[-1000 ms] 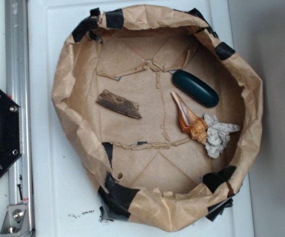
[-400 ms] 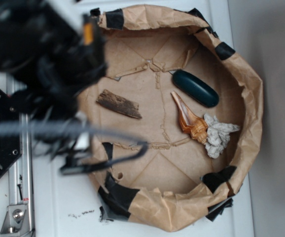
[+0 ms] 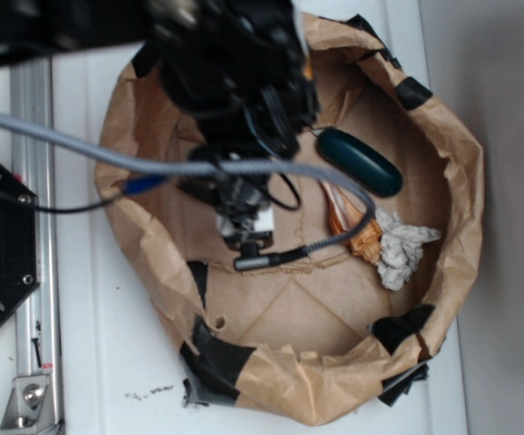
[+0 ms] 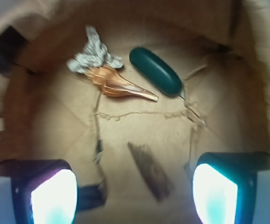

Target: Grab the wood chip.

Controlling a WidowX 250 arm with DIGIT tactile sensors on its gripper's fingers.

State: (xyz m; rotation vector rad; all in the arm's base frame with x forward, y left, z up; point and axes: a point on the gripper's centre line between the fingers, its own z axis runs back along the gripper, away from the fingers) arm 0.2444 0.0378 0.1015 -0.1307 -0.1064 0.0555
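A: Right, what lies in the crumpled brown paper basin with black tape patches [image 3: 443,136]?

B: In the wrist view, a flat dark brown sliver of rough wood, the wood chip [image 4: 150,170], lies low in the middle of the frame on the paper floor. It is blurred, but the grain looks coarse and the ends ragged.

A: Which way does it run?

B: Its long axis slants from upper left to lower right in the wrist view, with the upper end narrower. In the exterior view I cannot see it; the arm covers that spot.

A: And the claw?

B: The black gripper with glowing pale pads [image 4: 134,189] stands wide apart, one finger at lower left, the other at lower right of the wrist view. The chip lies between them, nearer the right one, and nothing is held.

A: Other things?

B: A smooth dark green oval case [image 3: 360,161] at upper right of the exterior view, an orange-and-white pointed spiral seashell [image 4: 117,83] beside it, and a crumpled grey-white wad [image 3: 401,246] touching the shell's broad end.

A: What differs from a moment ago?

B: The arm was over the basin's left rim and upper left of the frame; now it hangs over the basin's middle, with a grey braided cable [image 3: 81,149] trailing to the left. The case, shell and wad have not shifted.
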